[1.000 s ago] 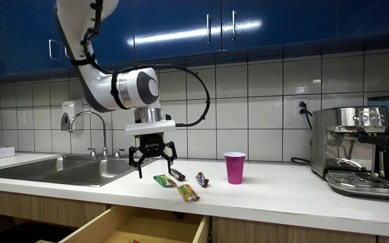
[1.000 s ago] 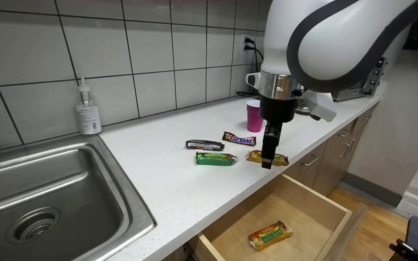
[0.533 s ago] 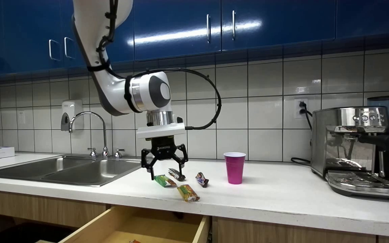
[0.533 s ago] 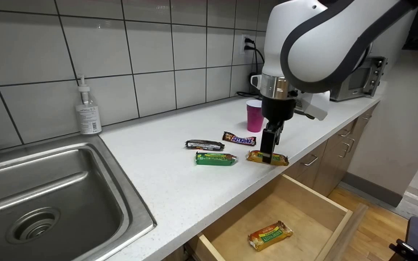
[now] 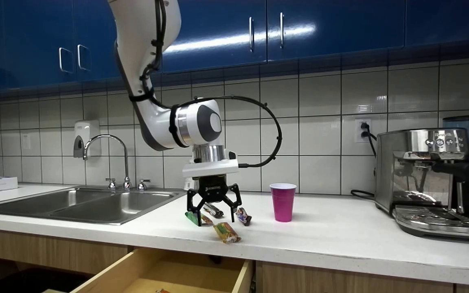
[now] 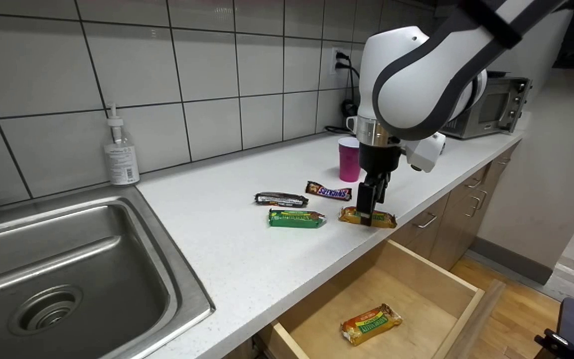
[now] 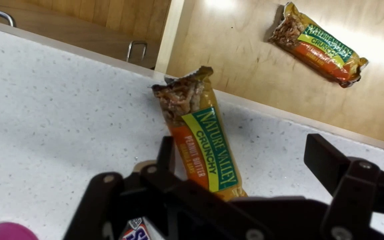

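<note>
Down and toward the boxy silver metal espresso machine point(image 5: 421, 179), the white-and-grey robot arm point(image 5: 155, 126) has moved over the last second, while the things on the speckled white surface point(image 5: 332, 232) have stayed put. Its black two-fingered pincer point(image 5: 215, 222) hangs low, fingers spread wide apart. Nearest to it is a gold-and-orange wrapped granola bar point(image 7: 205, 143) with a green and yellow label. It lies on the surface with one crimped end at the front edge; the wrist view shows it between the fingers, closer to one of them. Whether a finger touches it, I cannot tell. Near it lie a green-wrapped bar point(image 6: 296, 218), a slim dark-wrapped bar point(image 6: 281, 199) and a brown Snickers bar point(image 6: 329, 191); an upright magenta cup point(image 5: 283, 205) with a white rim stands past them. Below the edge, a pale wooden drawer point(image 6: 431, 304) is open, a second gold-and-orange bar point(image 6: 370, 324) lying inside.
</note>
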